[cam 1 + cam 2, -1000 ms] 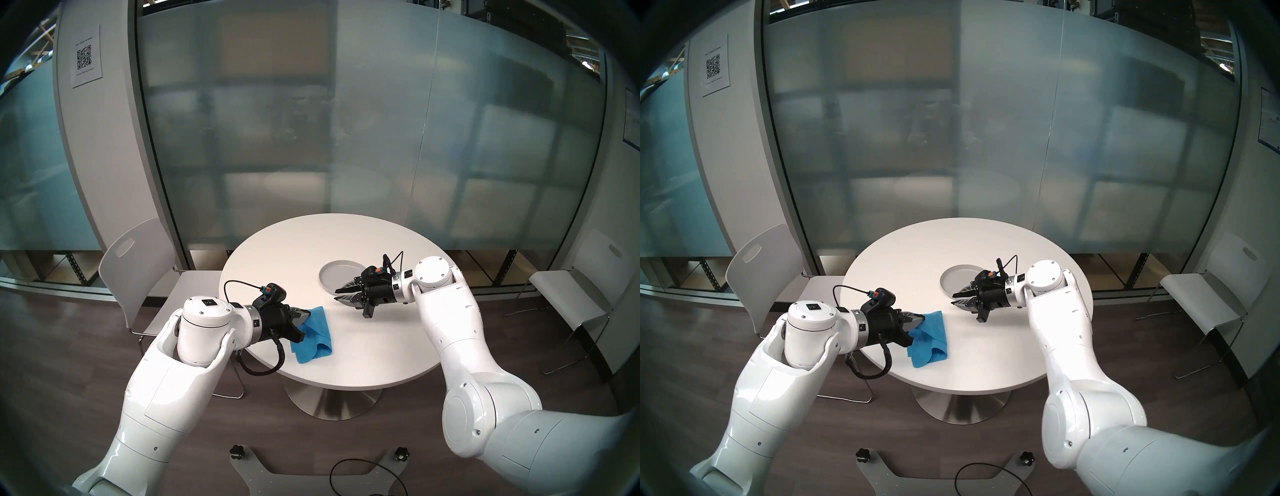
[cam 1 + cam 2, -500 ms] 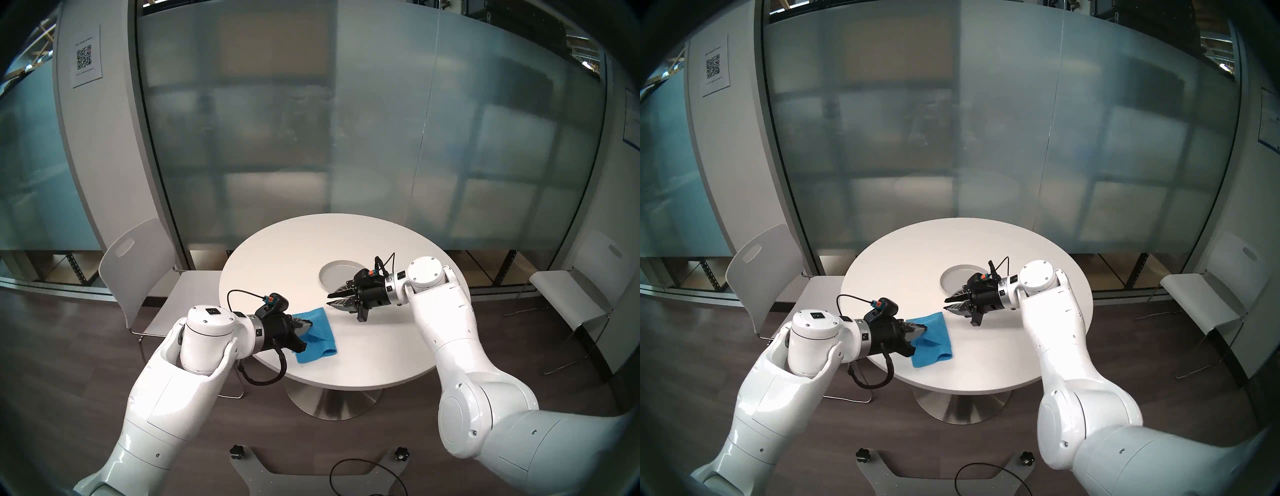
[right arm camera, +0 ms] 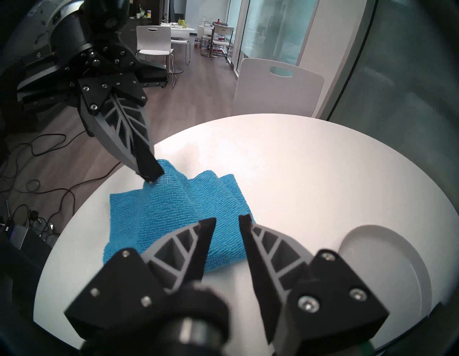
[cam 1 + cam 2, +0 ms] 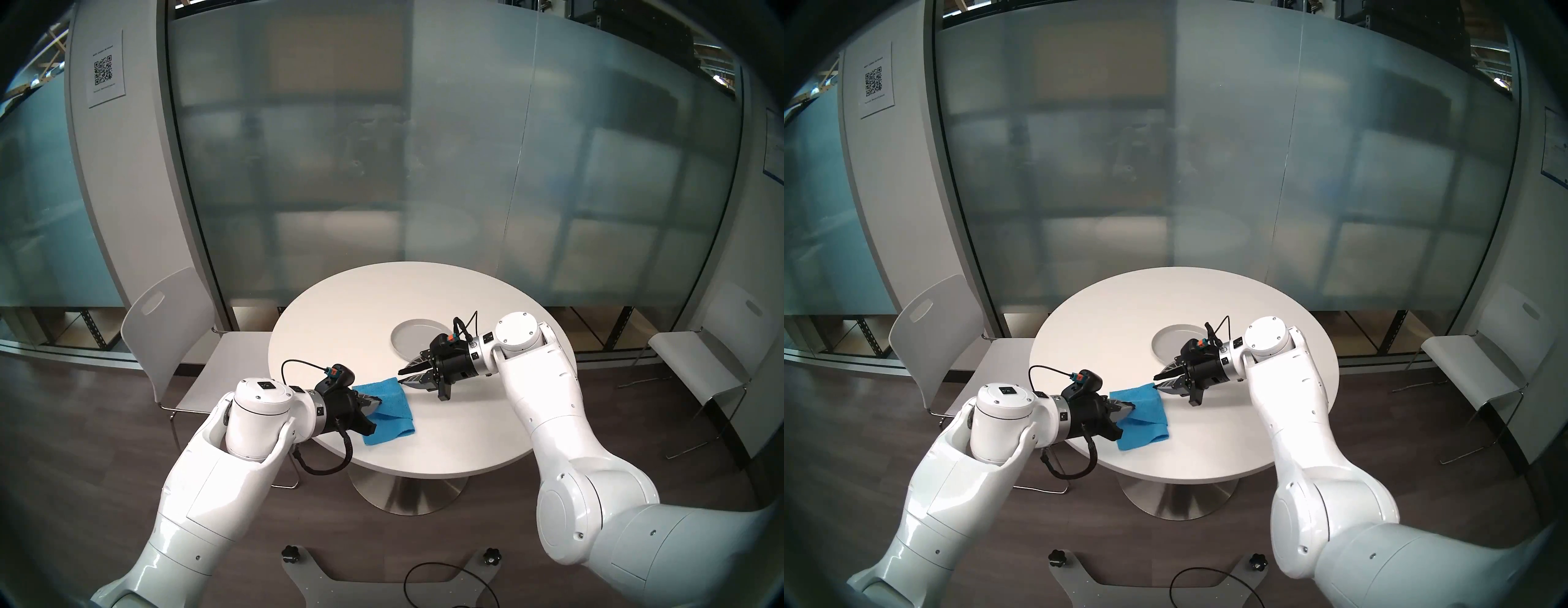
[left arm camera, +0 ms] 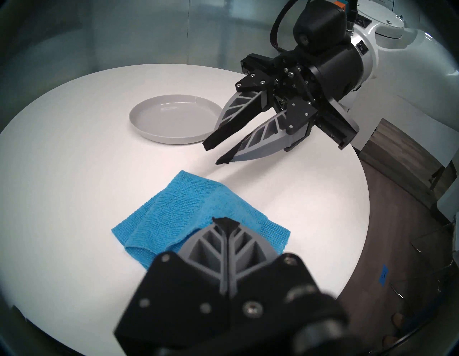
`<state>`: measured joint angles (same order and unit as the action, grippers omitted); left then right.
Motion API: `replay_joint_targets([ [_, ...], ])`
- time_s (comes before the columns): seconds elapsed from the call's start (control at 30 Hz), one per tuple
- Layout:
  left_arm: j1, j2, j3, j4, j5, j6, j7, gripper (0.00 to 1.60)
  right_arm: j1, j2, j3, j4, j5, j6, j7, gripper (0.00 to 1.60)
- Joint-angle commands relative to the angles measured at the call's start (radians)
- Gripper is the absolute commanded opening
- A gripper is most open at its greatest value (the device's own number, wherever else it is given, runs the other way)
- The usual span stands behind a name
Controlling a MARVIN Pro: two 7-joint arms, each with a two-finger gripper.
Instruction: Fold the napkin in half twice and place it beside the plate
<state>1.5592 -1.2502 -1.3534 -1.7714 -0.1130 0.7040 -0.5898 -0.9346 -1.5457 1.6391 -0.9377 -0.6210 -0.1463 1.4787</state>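
Note:
The blue napkin [image 4: 392, 409] lies loosely folded and rumpled on the near left part of the round white table [image 4: 445, 424]. My left gripper [image 4: 379, 399] is shut on the napkin, pinching a raised fold at its left side; the pinch also shows in the left wrist view [image 5: 224, 220]. My right gripper [image 4: 402, 377] stands open just above the napkin's far right corner [image 3: 227, 220] with nothing between its fingers. The light-grey plate [image 4: 413, 337] sits empty behind the right gripper, apart from the napkin [image 5: 183, 206].
A white chair [image 4: 169, 322] stands at the table's left and another [image 4: 695, 361] at the right. A frosted glass wall rises behind the table. The table's near edge lies close to the napkin. A black cable [image 4: 428, 586] lies on the floor.
The left gripper has come down a little with the napkin's fold, and the napkin stays in about the same place on the table. The right gripper has come left and nearer, from the plate's edge to the napkin's far corner.

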Motion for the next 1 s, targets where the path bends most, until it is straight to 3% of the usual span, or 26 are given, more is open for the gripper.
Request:
replay_joint_targets([
  [0.0,-0.015,-0.003,0.003,0.012,0.002,-0.017,0.0,0.0,0.006,0.011,-0.01,-0.013,0.0,-0.005,0.005,0.79],
  [0.73,-0.04,-0.003,0.009,0.084,0.022,-0.036,0.018,0.0,0.042,-0.028,-0.01,0.134,0.015,-0.075,-0.039,0.79],
  [0.97,-0.042,-0.014,0.014,0.095,0.018,-0.043,0.014,0.0,0.069,-0.023,-0.043,0.168,-0.019,-0.085,-0.034,0.8],
])
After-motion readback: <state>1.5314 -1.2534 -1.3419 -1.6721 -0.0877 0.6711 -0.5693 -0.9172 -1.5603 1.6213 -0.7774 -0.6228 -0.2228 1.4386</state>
